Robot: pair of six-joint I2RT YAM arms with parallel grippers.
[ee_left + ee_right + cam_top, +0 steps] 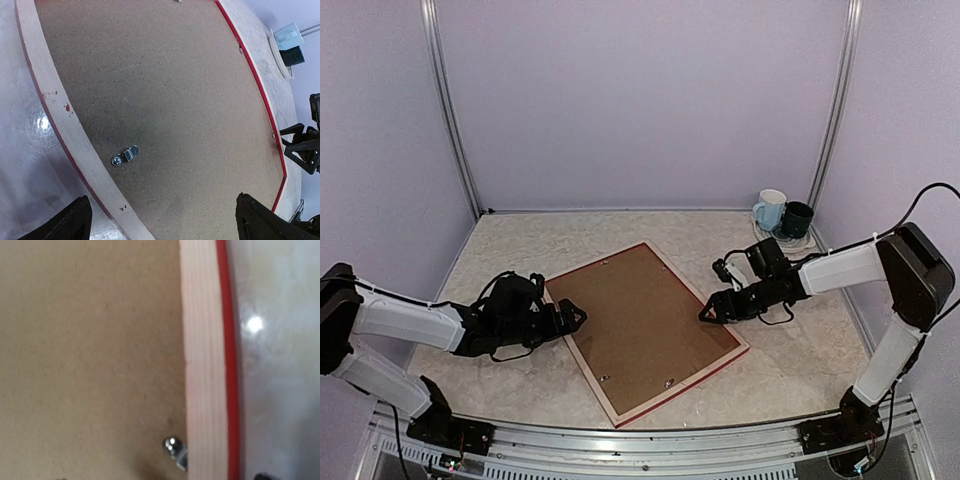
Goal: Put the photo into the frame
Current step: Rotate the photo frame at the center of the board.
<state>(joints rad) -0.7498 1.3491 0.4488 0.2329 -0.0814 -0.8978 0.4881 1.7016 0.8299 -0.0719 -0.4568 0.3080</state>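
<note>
Top external view: the frame [578, 347] lies face down mid-picture, backing board [645, 315] in place. Left gripper [576, 320] and right gripper [708, 312] stand spread beside it, empty. Photo unseen; insertion unconfirmed.

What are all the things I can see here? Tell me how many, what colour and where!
frame: one, pale wood sides with a red edge, lying face down in the middle of the table
backing board: one, brown, filling the frame's back
metal clips: several, silver, on the board near its edges
mugs: two, one light blue and one dark, back right corner
plate: one, white, under the mugs
table: one, pale and marbled, under everything
left end effector: one, black, open, at the frame's left edge
right end effector: one, black, open, at the frame's right edge
</note>
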